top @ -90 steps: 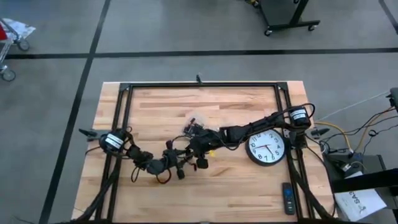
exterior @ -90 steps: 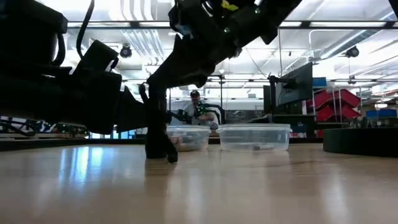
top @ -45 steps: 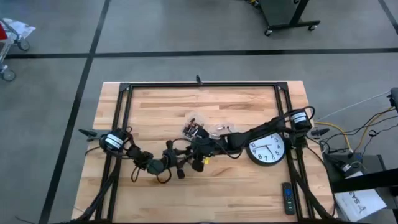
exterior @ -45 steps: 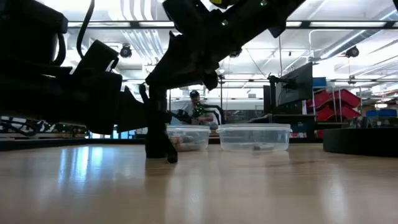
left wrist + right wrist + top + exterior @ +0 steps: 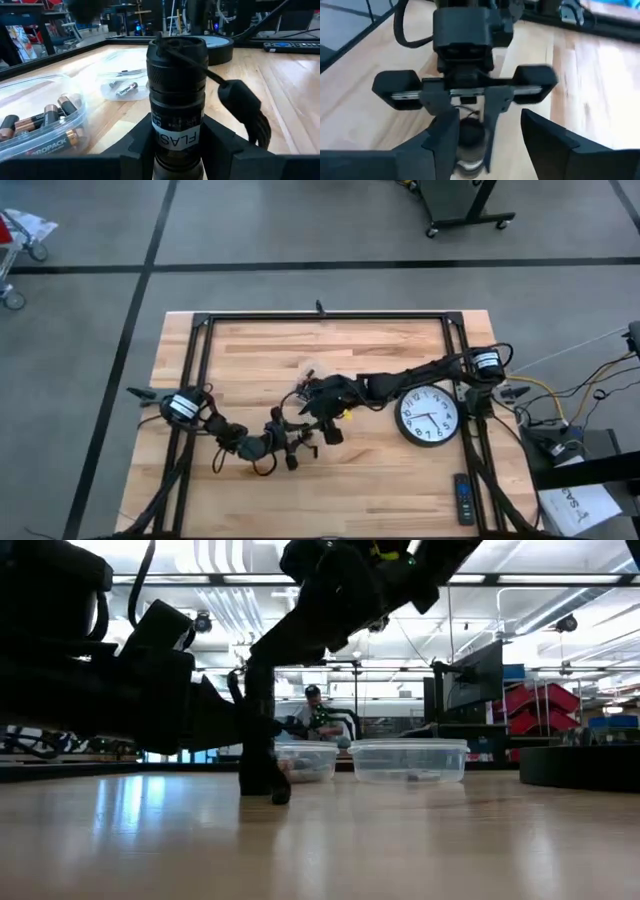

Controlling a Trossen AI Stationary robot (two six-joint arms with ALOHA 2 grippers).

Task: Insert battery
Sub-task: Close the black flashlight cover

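- The left claw is clamped on a black flashlight, its two dark fingers pressed against either side of the barrel just below a white label.
- The flashlight stands out from that claw with its capped end toward the middle of the surface; a black lanyard cord hangs off its side.
- In the high view the left claw sits low on the wooden surface, left of centre.
- The right claw hovers just above the flashlight's end, fingers spread apart; I cannot tell whether a battery sits between them.
- In the high view the right claw is close beside the left one, its arm reaching in from the right edge.
- A clear tub of batteries rests on the surface near the flashlight, and a second clear tub holding small metal parts lies just beyond it.
- A round wall clock lies face up toward the right side, and a remote control sits near the right front corner.
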